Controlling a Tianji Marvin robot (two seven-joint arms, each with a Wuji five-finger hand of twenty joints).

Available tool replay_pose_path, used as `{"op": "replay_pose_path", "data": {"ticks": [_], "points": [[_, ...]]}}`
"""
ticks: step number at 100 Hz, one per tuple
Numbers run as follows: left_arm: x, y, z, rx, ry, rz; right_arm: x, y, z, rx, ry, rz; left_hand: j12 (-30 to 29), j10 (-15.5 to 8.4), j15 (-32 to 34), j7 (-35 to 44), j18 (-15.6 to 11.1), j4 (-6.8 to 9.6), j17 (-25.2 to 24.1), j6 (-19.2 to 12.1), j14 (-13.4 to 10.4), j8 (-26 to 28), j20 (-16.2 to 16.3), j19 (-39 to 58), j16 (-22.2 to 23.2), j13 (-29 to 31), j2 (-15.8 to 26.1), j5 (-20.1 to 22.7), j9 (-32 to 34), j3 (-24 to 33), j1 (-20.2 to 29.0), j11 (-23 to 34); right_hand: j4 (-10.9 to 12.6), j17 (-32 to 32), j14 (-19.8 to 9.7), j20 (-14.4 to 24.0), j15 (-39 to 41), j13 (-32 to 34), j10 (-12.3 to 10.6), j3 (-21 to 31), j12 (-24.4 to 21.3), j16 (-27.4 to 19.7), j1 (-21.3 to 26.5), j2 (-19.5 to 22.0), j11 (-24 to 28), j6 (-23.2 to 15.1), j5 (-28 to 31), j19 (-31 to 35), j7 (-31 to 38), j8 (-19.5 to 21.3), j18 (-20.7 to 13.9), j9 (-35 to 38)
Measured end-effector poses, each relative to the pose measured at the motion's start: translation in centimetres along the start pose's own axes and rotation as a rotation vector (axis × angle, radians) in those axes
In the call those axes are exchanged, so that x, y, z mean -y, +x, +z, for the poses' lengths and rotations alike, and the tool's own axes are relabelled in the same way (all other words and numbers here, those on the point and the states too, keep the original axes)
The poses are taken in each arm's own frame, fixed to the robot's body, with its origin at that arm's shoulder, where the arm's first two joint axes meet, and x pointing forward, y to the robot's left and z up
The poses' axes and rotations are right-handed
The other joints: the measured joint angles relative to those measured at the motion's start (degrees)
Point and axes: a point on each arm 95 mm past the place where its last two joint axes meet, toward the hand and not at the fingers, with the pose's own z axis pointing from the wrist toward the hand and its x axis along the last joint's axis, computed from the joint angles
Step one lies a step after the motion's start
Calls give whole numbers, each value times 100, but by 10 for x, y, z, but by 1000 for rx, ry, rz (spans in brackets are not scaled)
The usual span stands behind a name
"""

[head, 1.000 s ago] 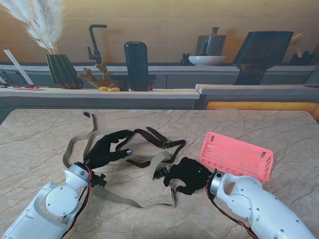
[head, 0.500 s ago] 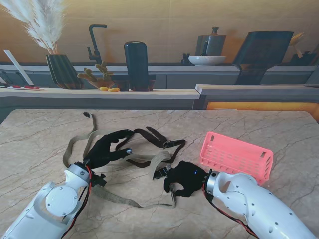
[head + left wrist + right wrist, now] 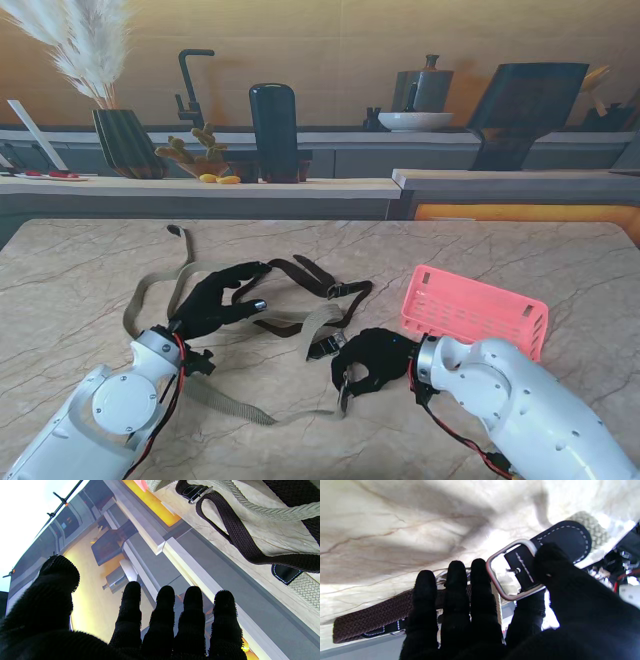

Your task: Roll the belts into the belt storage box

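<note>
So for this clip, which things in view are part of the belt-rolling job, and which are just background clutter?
Part of the job:
- beige woven belt
- dark brown woven belt
- pink storage basket
- right hand, closed on the beige belt's buckle end
- left hand, resting over the belts

Just lying about:
- pampas grass vase
- cactus pot
- white bowl

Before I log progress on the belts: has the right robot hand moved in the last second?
Yes. The right robot hand has drawn nearer to me and slightly left, away from the pink box.
</note>
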Motion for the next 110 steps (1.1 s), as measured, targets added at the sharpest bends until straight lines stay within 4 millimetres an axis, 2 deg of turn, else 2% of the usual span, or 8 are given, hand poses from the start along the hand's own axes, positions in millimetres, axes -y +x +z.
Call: {"op": "replay_pose_path", "data": {"ticks": [16,23,36,41,56,71,88,110], "points": [[-5,2,1,-11,-30,-41,-10,3,-11,12,-14,152,103,0,200,0,2,0,72,9,0,60,128,262,144,203,10,221,328,-2,66,73,-2,9,-2,0,-59,113,-63,65,54,2,65,0,-33,307,63,-22,0,177,2,241],[-10,4,2,-17,-65,-51,-17,4,-15,19,-41,144,186,0,217,74,2,0,95,127,1,101,143,331,150,263,10,431,476,-2,66,140,-4,10,-5,0,-60,154,-74,65,57,5,131,0,-81,426,75,-33,0,200,4,368],[-20,8,6,-25,-142,-65,-34,3,-26,35,-96,98,245,0,217,79,2,0,95,344,9,154,147,349,155,265,11,431,506,-130,33,141,-4,73,-5,0,-60,245,-126,65,118,33,131,0,-82,464,83,-53,0,248,5,489],[-23,10,9,-28,-157,-77,-42,3,-30,35,-113,81,245,0,217,79,2,0,79,414,13,154,147,349,196,266,23,432,504,-206,-140,141,-4,82,-13,0,-60,278,-139,65,123,49,131,0,-52,522,132,-54,-5,249,5,577],[-33,16,17,-40,-193,-54,-61,3,-37,35,-146,45,249,1,201,-62,-5,0,7,549,23,75,139,349,210,166,32,321,212,-1,-255,143,-4,140,-29,-1,-60,341,-203,66,198,69,131,0,-84,575,140,-57,-8,298,5,747],[-44,20,24,-58,-280,81,-78,2,-38,24,-137,85,247,3,201,-126,-7,0,7,553,25,69,129,349,210,165,-94,259,260,281,-145,143,-4,143,-43,-1,-60,341,-207,66,342,97,131,-2,-76,648,199,-80,-65,356,5,863],[-50,23,28,-94,-359,94,-103,1,-36,30,-152,44,249,3,266,-126,-9,0,17,525,25,69,129,427,210,170,-94,259,276,538,-146,147,-4,145,-53,-1,-60,402,-218,67,455,147,131,-2,-78,689,227,-88,-69,370,5,866],[-51,23,28,-112,-378,132,-131,2,-27,25,-150,35,359,3,550,159,-9,0,121,412,25,222,135,879,285,613,-94,381,695,543,-146,407,-4,148,-63,-1,-60,503,-224,67,520,163,131,-2,-80,747,261,-93,-78,386,5,935]]}}
